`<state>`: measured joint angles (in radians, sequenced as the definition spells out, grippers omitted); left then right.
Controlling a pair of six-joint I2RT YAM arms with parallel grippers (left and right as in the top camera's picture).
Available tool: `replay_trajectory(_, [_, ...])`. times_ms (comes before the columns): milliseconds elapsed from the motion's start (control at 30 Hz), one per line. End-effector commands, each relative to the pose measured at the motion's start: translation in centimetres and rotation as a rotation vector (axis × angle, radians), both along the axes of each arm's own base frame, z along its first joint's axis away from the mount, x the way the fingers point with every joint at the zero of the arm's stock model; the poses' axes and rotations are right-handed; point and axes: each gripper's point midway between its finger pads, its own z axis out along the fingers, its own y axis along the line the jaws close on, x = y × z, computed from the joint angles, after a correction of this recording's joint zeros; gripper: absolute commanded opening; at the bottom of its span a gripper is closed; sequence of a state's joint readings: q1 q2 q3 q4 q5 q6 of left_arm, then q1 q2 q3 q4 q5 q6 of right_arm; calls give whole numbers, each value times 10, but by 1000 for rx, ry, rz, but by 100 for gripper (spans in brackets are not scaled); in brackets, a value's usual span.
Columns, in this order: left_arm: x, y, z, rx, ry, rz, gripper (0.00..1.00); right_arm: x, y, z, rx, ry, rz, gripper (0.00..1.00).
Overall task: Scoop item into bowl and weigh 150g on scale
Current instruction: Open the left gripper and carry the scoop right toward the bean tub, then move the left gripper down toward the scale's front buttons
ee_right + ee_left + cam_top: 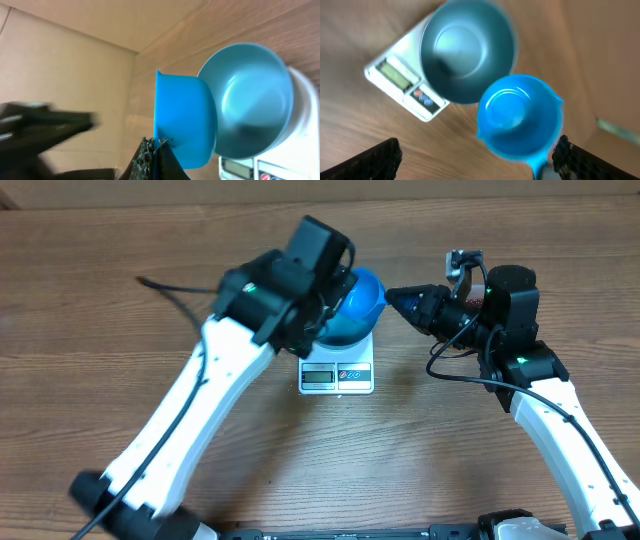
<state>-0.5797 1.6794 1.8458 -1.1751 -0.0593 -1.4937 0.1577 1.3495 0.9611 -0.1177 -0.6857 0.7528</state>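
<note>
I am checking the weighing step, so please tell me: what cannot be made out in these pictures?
Display: too small overhead, blurred in left wrist view, cut by the bottom edge in right wrist view.
Bowl: overhead, mostly hidden under the left arm.
Scoop: its inside faces away in right wrist view.
Beans: overhead, mostly hidden behind the right gripper.
</note>
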Motion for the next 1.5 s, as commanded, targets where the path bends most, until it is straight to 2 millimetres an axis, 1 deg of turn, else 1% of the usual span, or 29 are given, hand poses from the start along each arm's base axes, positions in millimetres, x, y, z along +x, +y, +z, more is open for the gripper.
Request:
replay_trajectory(0, [-1,20,40,177,-196,-218,100,9,-7,10,-72,-92,-34,4])
replay_trajectory(67, [-4,22,48,219,-236,-292,100,11,-10,11,-74,-96,-42,4])
replay_trajectory(167, [-7,24,55,265,-274,-368,100,12,-14,15,-95,-107,-42,4])
replay_trajectory(300, [-9,25,55,323,-294,-451,99,14,-21,26,-166,-123,-46,4])
replay_trajectory(400, [-11,26,53,353,-292,-492,100,15,-30,37,-253,-132,-65,4])
replay_trajectory(500, [-11,27,52,372,-295,-519,99,14,-43,50,-364,-134,-97,4])
replay_trajectory(633, [-11,27,52,379,-297,-529,100,9,-70,65,-537,-120,-169,4])
replay_trajectory(767, [-11,27,52,379,-297,-528,100,0,-110,74,-732,-65,-297,4])
replay_trajectory(800, [-11,27,52,379,-297,-528,100,-6,-134,76,-832,-23,-384,4])
replay_trajectory(900, [-11,28,52,384,-297,-525,100,-15,-164,74,-960,33,-490,4])
replay_trajectory(933, [-11,28,52,386,-294,-525,100,-20,-179,72,-1027,64,-539,4])
replay_trajectory(1033, [-11,28,52,387,-294,-525,100,-29,-198,71,-1120,103,-602,4])
replay_trajectory(1100, [-11,28,52,390,-296,-531,99,-32,-207,73,-1167,115,-633,4])
replay_trajectory(1233, [-11,28,52,430,-312,-592,100,-36,-218,76,-1237,122,-661,4])
replay_trajectory(1267, [-11,28,52,451,-320,-622,98,-37,-219,76,-1241,123,-663,4])
replay_trajectory(1333, [-11,28,52,491,-335,-684,89,-37,-219,76,-1239,124,-662,4])
replay_trajectory(1433, [-11,28,51,543,-352,-763,73,-36,-219,76,-1238,123,-662,4])
replay_trajectory(1467, [-11,28,50,558,-356,-785,63,-36,-218,76,-1237,123,-660,4])
